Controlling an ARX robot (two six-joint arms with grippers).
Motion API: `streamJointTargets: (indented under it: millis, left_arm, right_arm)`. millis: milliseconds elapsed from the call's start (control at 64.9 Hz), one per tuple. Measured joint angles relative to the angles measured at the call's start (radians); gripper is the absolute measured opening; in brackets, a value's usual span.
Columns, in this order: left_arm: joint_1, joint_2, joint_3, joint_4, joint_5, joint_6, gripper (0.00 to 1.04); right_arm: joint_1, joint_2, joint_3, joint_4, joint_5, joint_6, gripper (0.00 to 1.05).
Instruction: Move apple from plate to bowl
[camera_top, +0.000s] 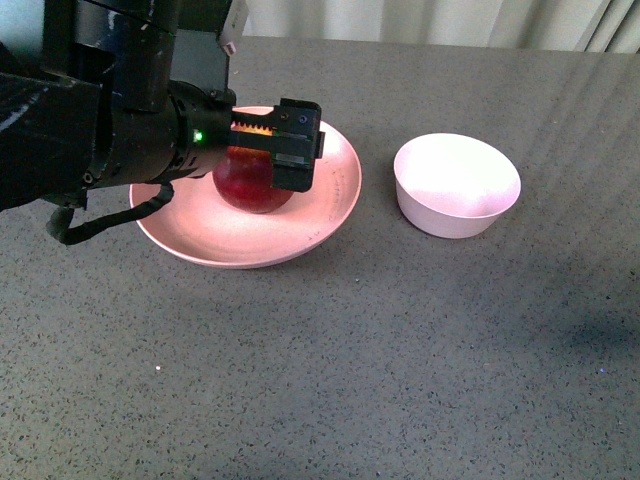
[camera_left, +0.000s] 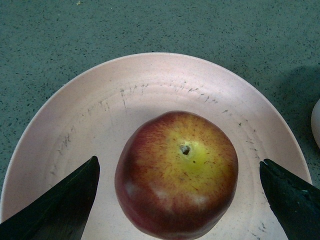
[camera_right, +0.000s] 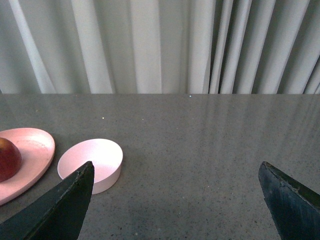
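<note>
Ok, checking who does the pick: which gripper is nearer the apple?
Left. The left gripper straddles the apple on the plate; the right gripper is off beyond the bowl.

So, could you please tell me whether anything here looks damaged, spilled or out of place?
Only minor wear: the plate has fine dark scuff marks on its inner slope. The apple sits stem dimple up on it, the bowl stands upright and empty, and nothing is spilled.

Dark-red, yellow-patched apple (camera_left: 177, 175), pale-pink plate (camera_left: 150, 85), whitish-pink bowl (camera_top: 450, 222).
</note>
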Motion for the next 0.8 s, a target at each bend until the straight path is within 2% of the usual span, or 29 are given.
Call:
streamJointTargets:
  millis: [354,493,570,801]
  left_arm:
    - [-0.035,0.079,0.072,-0.069,-0.071,0.040,0.96]
    - [-0.043,0.081,0.080,-0.074,-0.092,0.047,0.79]
    - [-0.051,0.081,0.080,-0.074,-0.100,0.047,0.75]
    - [-0.095,0.025,0.081,-0.084,-0.076,0.028,0.73]
  right_arm:
    - [0.000,0.000,0.000,0.000,0.000,0.000,0.96]
    - [0.000,0.000,0.000,0.000,0.000,0.000,0.96]
    - [0.000,0.000,0.000,0.000,0.000,0.000,0.96]
    - [0.000,0.000,0.000,0.000,0.000,0.000,0.96]
